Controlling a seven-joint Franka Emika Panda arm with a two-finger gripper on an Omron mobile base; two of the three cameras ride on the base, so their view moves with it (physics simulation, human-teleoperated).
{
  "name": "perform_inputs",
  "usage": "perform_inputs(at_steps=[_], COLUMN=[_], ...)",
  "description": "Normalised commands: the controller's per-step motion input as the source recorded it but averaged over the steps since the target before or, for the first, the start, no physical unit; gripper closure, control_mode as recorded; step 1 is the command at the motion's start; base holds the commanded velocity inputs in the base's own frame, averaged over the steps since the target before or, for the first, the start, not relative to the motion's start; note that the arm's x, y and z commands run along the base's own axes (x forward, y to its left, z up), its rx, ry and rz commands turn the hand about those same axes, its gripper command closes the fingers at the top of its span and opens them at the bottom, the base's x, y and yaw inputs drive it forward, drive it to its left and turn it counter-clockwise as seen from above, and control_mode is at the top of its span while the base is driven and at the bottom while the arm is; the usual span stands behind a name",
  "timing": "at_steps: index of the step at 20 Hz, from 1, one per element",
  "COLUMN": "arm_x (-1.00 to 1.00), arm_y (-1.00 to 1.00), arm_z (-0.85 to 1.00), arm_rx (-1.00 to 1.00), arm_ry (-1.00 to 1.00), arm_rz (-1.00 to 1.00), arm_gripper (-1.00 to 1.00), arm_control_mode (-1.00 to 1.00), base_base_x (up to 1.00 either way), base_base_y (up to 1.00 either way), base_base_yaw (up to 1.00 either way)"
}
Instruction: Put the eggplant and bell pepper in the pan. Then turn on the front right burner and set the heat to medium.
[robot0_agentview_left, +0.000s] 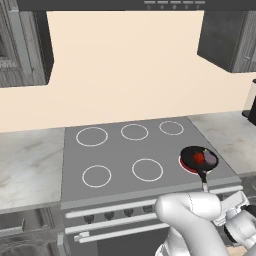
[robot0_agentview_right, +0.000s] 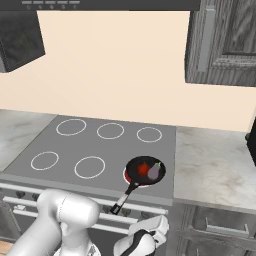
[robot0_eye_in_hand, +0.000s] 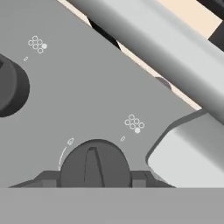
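Down at the stove front, the fingers (robot0_eye_in_hand: 95, 178) flank a dark knob (robot0_eye_in_hand: 95, 164), seemingly pinching it. Over-twisting would overshoot medium. Eggplant (robot0_agentview_right: 154, 172) and bell pepper (robot0_agentview_right: 143, 169) sit in the pan (robot0_agentview_right: 134, 167).

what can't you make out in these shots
- Hand: in the hand view its fingertips show on either side of the knob, but whether they grip it is unclear.
- Knob: its pointer shows, but which heat it stands for is unclear.
- Eggplant and bell pepper in the pan: too small to tell if they touch.
- Front right burner: mostly covered by the pan.
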Motion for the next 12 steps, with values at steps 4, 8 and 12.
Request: perform_inputs(at_steps=[4, 8, 12], arm_x=[0.0, 0.0, 0.0], arm_y=[0.0, -0.01, -0.06], arm_z=[-0.2, -0.2, -0.12], arm_rx=[-0.32, -0.33, -0.34], arm_ry=[0.0, 0.02, 0.06], arm_rz=[-0.11, -0.13, -0.15], arm_gripper=[1.0, 1.0, 1.0], arm_control_mode=[-1.0, -1.0, -1.0], base_base_x=[0.0, 0.0, 0.0], base_base_y=[0.0, 0.0, 0.0], base_base_yaw=[0.0, 0.0, 0.0])
